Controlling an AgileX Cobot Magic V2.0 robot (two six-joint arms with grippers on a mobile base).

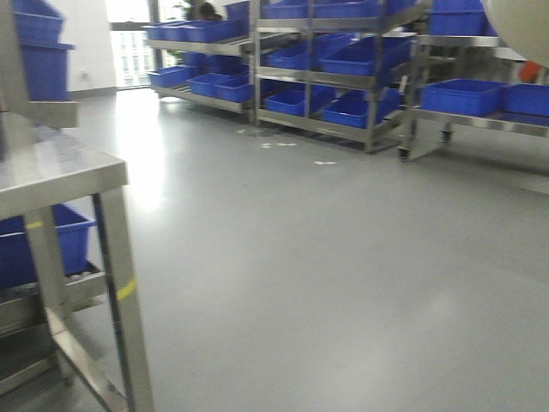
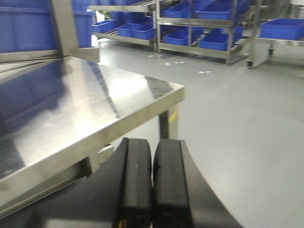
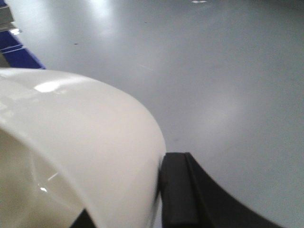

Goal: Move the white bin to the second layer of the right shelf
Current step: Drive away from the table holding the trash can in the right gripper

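One white bin (image 3: 95,133), and it's up in the air, clamped by the right pincer (image 3: 128,209). From the right wrist view, one black finger (image 3: 176,190) sits tight against the outside of the bin wall and a sliver of the other shows on the inner side, so the rim is pinched between the two. In the front view only a corner of the bin shows, at top right, well above the grey floor (image 1: 300,283).

The left pincer (image 2: 152,147) has its two fingers squeezed together with nothing between them, just beside the corner of the shiny steel worktop (image 2: 95,95).

Three steel racks along the far side: left rack (image 1: 197,96), middle rack (image 1: 369,81) and right-hand rack (image 1: 480,122), which stands on casters. All three carry blue crates (image 1: 461,96), well over a dozen overall, though it's too blurry for an exact count. One more blue crate sits under the worktop and two are stacked at top left.
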